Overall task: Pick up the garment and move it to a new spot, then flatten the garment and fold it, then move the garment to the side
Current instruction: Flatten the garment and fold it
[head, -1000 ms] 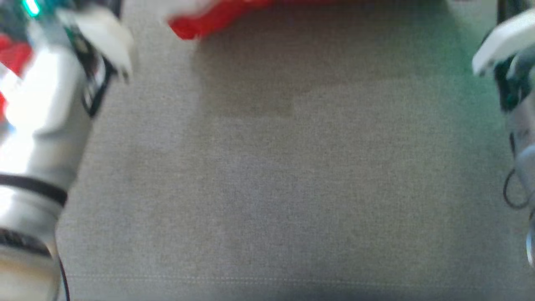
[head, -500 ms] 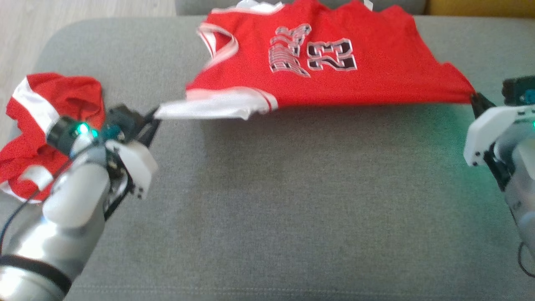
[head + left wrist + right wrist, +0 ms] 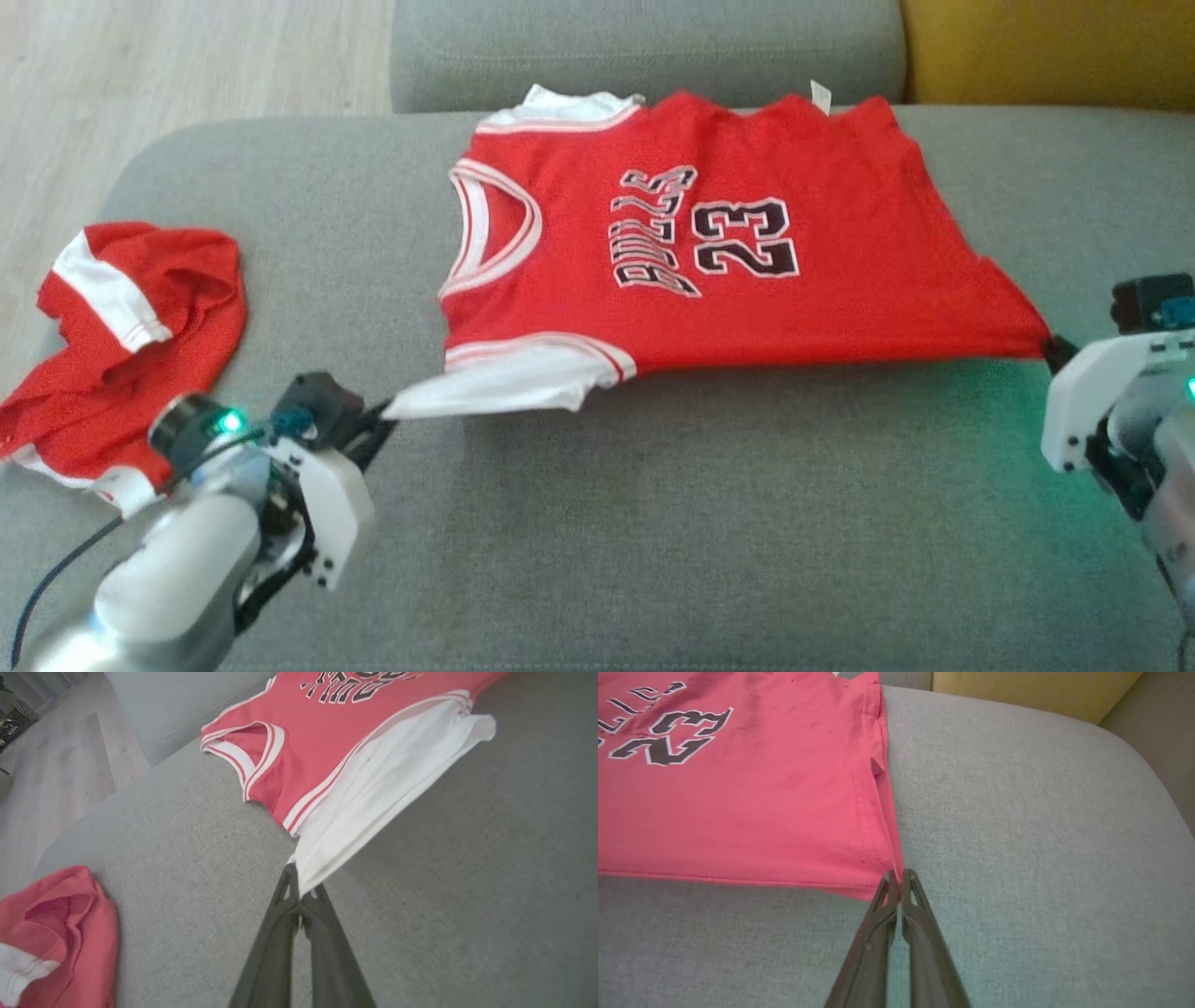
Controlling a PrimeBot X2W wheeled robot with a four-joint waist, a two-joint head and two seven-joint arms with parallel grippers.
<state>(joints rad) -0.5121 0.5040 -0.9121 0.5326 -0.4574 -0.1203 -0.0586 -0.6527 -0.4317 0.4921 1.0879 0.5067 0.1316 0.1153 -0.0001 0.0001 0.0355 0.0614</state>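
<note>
Left forearm (image 3: 177,569): glossy silver-grey tube. Left cover (image 3: 331,504) on the wrist is white with rounded corners and a few small dark dots near its edge. Next to it a black round module with a green LED (image 3: 229,422), a teal connector (image 3: 294,425), and a thin black cable (image 3: 51,579) trailing off. Left gripper (image 3: 299,889): two long dark fingers (image 3: 275,952), tapered, triangular cutouts near the tips. Right gripper (image 3: 900,879): same build. Right cover (image 3: 1102,392) matches, white, with a blue-topped black block (image 3: 1162,303) above it.
</note>
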